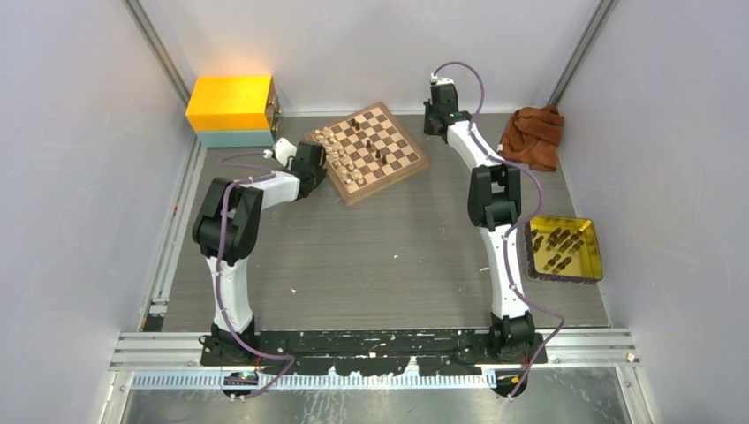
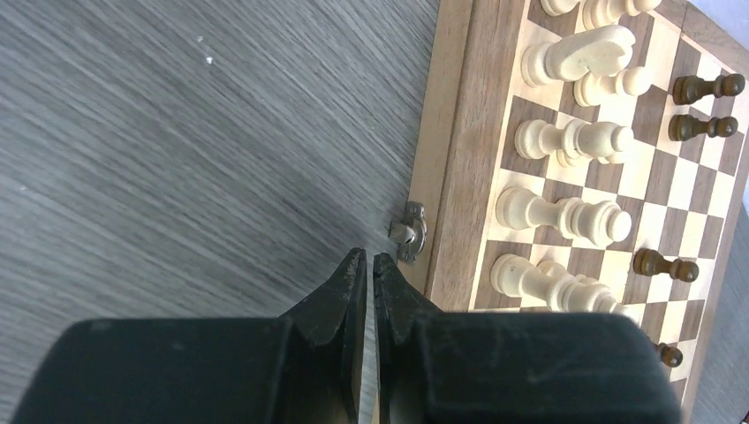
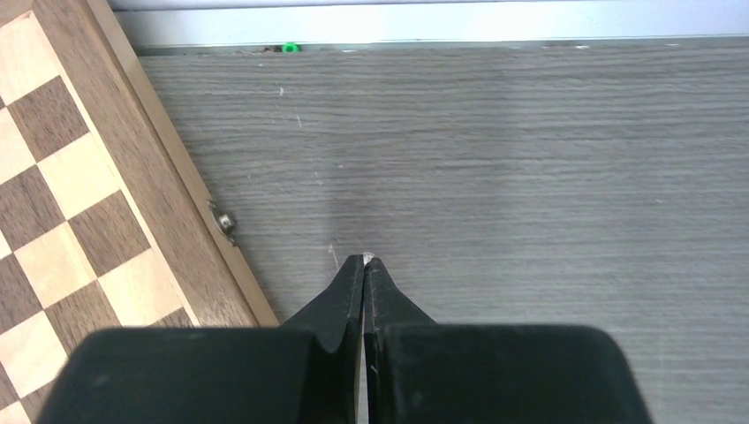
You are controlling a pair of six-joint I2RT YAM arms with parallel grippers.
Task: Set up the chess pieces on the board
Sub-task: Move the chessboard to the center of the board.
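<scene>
My left claw (image 2: 371, 262) and right claw (image 3: 364, 262) are each pinched together on nothing over the table (image 3: 530, 177). The board (image 1: 371, 152) lies at 2 o'clock from the left tips and 9 o'clock from the right. In the left wrist view my housing hides the board's near rows and the frame crops the top cream pieces (image 2: 574, 140), so I count at least five, plus four dark pawns (image 2: 704, 88), one half hidden. Overhead, the dark pieces (image 1: 556, 243) in the yellow tray (image 1: 597, 252) at 3 o'clock are too small to count.
</scene>
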